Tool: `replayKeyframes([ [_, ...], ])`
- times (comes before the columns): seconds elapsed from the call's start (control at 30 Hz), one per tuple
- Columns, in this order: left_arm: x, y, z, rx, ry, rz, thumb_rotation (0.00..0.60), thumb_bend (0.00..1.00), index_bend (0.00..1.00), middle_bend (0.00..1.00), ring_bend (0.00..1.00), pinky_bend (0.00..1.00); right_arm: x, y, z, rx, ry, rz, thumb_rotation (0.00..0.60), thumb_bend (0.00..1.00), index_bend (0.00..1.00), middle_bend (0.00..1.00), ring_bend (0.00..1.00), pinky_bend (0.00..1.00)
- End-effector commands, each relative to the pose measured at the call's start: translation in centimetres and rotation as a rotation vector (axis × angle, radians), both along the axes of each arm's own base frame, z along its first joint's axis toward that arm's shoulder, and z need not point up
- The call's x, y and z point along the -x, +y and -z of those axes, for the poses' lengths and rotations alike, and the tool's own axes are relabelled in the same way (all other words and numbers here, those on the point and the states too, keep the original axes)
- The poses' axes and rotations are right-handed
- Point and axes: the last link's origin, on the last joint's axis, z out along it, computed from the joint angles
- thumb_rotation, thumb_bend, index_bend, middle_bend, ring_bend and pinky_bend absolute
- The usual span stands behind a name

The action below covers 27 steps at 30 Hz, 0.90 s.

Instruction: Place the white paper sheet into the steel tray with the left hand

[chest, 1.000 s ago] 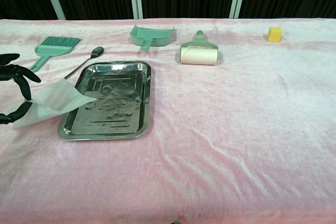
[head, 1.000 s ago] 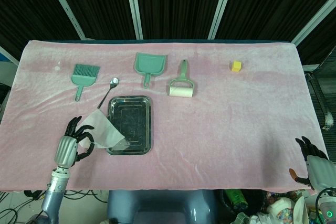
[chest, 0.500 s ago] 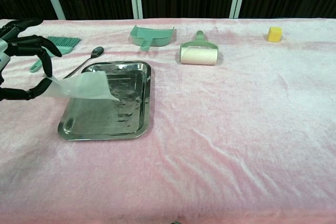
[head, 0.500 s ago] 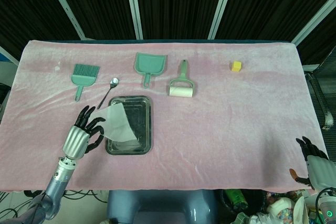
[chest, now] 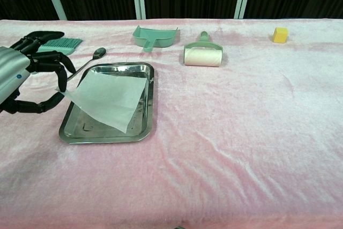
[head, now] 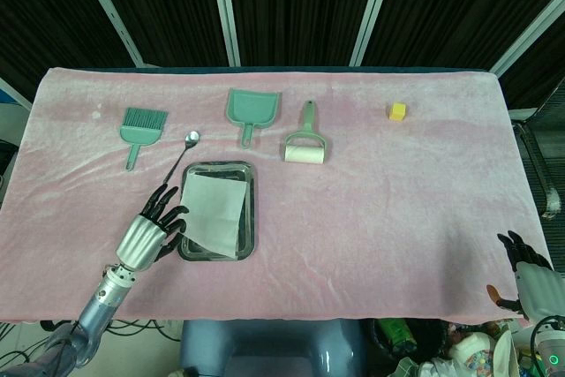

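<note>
One white paper sheet (chest: 107, 99) spreads over the steel tray (chest: 140, 131), lower left of the frame, its long axis running diagonally from the tray's left rim toward the near right, one corner pointing at the near edge. The left hand (chest: 32, 71), just left of the tray, pinches the sheet's left corner between thumb and finger, other fingers spread. The right hand (head: 526, 273), at lower right, is open and empty. One spoon (chest: 88, 61), one brush (chest: 53, 45).
</note>
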Motion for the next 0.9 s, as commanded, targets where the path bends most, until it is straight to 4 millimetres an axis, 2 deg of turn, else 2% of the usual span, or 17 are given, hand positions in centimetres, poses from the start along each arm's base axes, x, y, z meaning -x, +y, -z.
replayKeyframes([
  [0.03, 1.0, -0.6, 0.7, 0.035, -0.004, -0.100, 0.600, 0.51, 0.69, 0.38, 0.03, 0.06, 0.0, 0.0, 0.0, -0.002, 0.001, 0.000, 0.600, 0.26, 0.00, 0.01, 0.10, 0.15],
  [0.2, 0.4, -1.2, 1.5, 0.082, -0.023, -0.158, 0.600, 0.51, 0.69, 0.37, 0.03, 0.06, 0.0, 0.0, 0.1, -0.004, 0.003, 0.002, 0.600, 0.26, 0.00, 0.01, 0.10, 0.15],
  [0.3, -1.1, -1.6, 2.1, 0.117, -0.052, -0.227, 0.600, 0.50, 0.69, 0.37, 0.03, 0.06, 0.0, 0.0, 0.0, -0.003, 0.005, 0.005, 0.600, 0.26, 0.00, 0.01, 0.10, 0.15],
  [0.6, -3.7, -3.3, 1.5, 0.219, -0.054, -0.432, 0.600, 0.49, 0.69, 0.37, 0.03, 0.05, 0.0, 0.0, 0.0, -0.013, 0.007, 0.005, 0.600, 0.26, 0.00, 0.01, 0.10, 0.15],
  [0.9, -3.9, -2.4, 1.1, 0.214, -0.039, -0.479, 0.600, 0.48, 0.69, 0.36, 0.03, 0.05, 0.0, 0.1, 0.1, -0.019, 0.010, 0.008, 0.600, 0.26, 0.00, 0.01, 0.10, 0.15],
])
